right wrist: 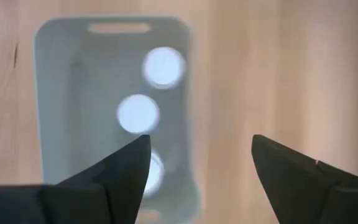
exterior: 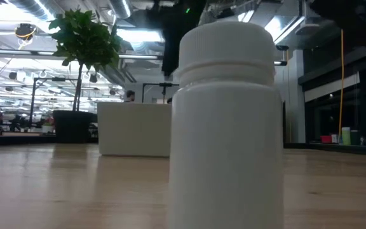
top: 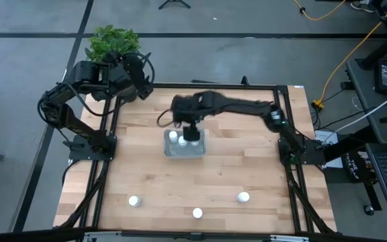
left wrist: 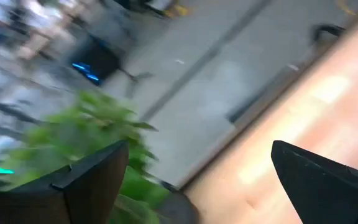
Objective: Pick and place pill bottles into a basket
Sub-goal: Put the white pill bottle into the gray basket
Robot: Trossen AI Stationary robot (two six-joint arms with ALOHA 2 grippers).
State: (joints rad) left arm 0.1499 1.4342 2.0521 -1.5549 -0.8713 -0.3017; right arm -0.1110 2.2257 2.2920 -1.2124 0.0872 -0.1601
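1. The right gripper (top: pixel 191 129) hangs over the far edge of the small pale blue-grey plastic basket (top: pixel 184 153); its dark fingers (right wrist: pixel 126 171) are spread wide with nothing between them
2. Three small white capped pill bottles (right wrist: pixel 138 114) sit inside the basket; three more (top: pixel 197 213) stand well apart along the near side of the light wooden table (top: pixel 247 161)
3. The left gripper (top: pixel 140 86) is moving at the far left corner beside a green leafy plant (top: pixel 111 42), its fingers parted and empty

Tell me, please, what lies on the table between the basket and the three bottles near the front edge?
Nothing: in the high view only bare wood lies between the basket and the three bottles.
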